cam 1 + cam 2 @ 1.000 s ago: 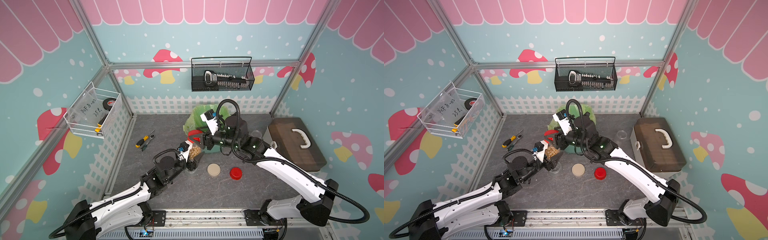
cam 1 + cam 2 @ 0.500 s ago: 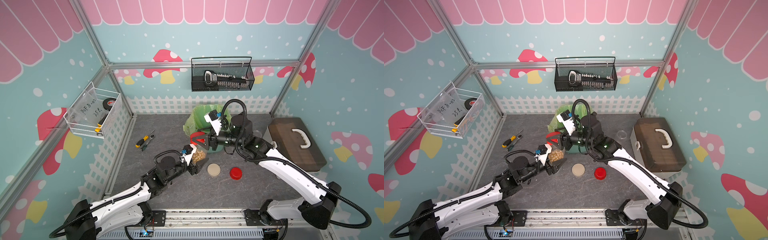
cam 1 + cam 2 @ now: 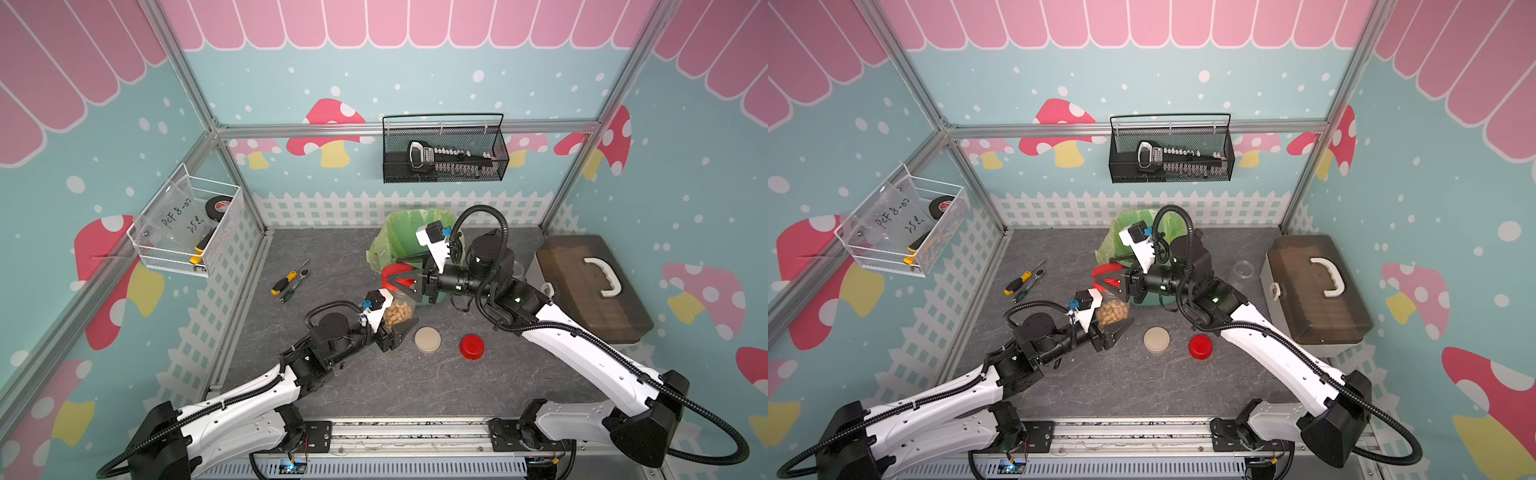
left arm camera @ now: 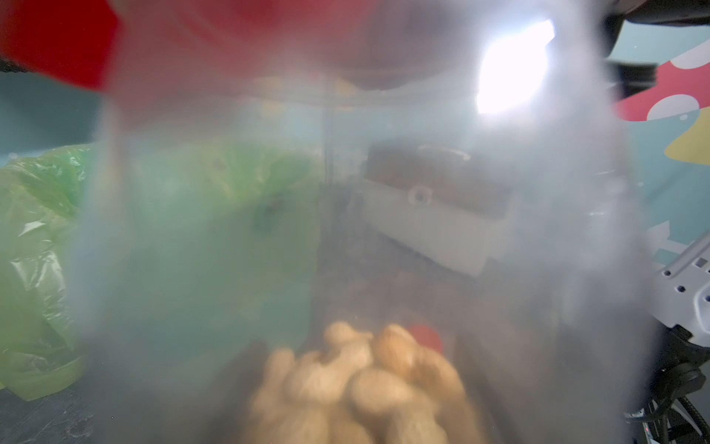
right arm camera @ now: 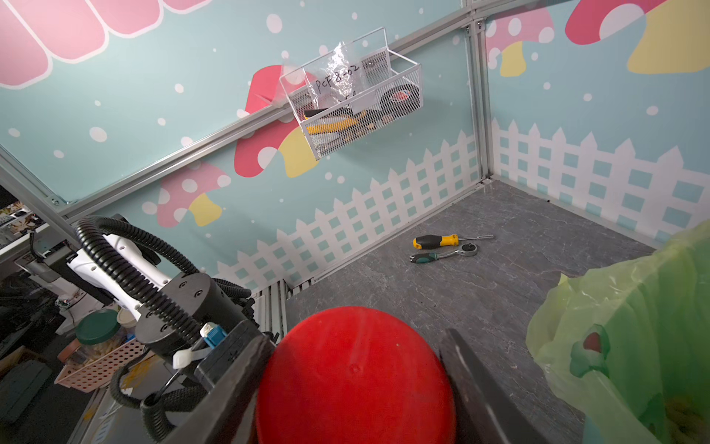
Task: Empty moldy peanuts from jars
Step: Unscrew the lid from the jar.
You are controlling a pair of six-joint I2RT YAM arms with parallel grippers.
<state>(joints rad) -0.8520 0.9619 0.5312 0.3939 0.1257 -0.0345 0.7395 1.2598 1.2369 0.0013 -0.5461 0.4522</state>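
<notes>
Left wrist view: you look through the wall of the clear cylindrical jar (image 4: pixel 345 215); everything behind is smeared. Tan rounded peanuts (image 4: pixel 357 384): out of focus, uncountable. Right wrist view: round red screw lid (image 5: pixel 355 384) and right end effector (image 5: pixel 357 340) cut off by the frame edge. Green plastic bag (image 5: pixel 634 326) contents: you cannot tell.

Screwdriver (image 5: pixel 436 241), ratchet (image 5: pixel 445 254) near left wall; lidded case (image 3: pixel 590 286) right; black mesh basket (image 3: pixel 444 166) on back wall.

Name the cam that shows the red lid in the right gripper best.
Right wrist: the red lid fills the foreground, sharp, clamped in the right gripper. In both top views the lid is small and partly covered by that gripper. Left wrist shows only a red blur.
</notes>
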